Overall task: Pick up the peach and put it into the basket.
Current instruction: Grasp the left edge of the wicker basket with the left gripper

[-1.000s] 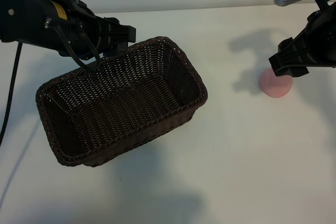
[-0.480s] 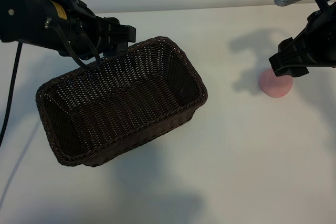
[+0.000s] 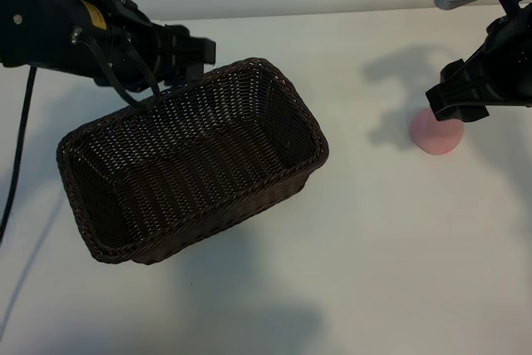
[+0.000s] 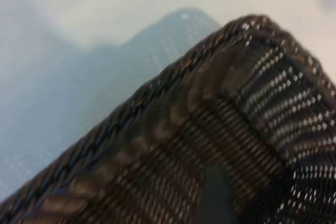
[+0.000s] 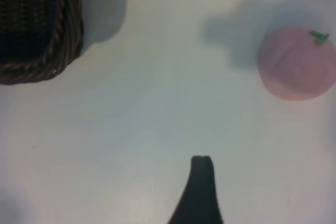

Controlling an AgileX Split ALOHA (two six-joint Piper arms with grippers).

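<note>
**Peach on the table beside the right gripper, basket under the left**

The small round pale pink peach with a tiny green bit at its top lies on the plain white table, at the right side of the exterior view. It is outside the basket and well apart from it. The black right gripper hangs over the peach's upper edge in that view, hiding part of it. In the right wrist view the whole peach shows free on the table, with 1 dark fingertip apart from it. The jaws of the right gripper stand wide apart and have hold of nothing.

The large rectangular dark brown woven wicker basket, with rounded corners, a braided rim and deep sides, sits at the left of the table, turned at an angle. Nothing shows inside it. The black left gripper is at the basket's far long rim, near 1 far corner. In the left wrist view the braided rim runs across the picture. The left gripper is also wide open; whether it touches the rim cannot be told.
</note>
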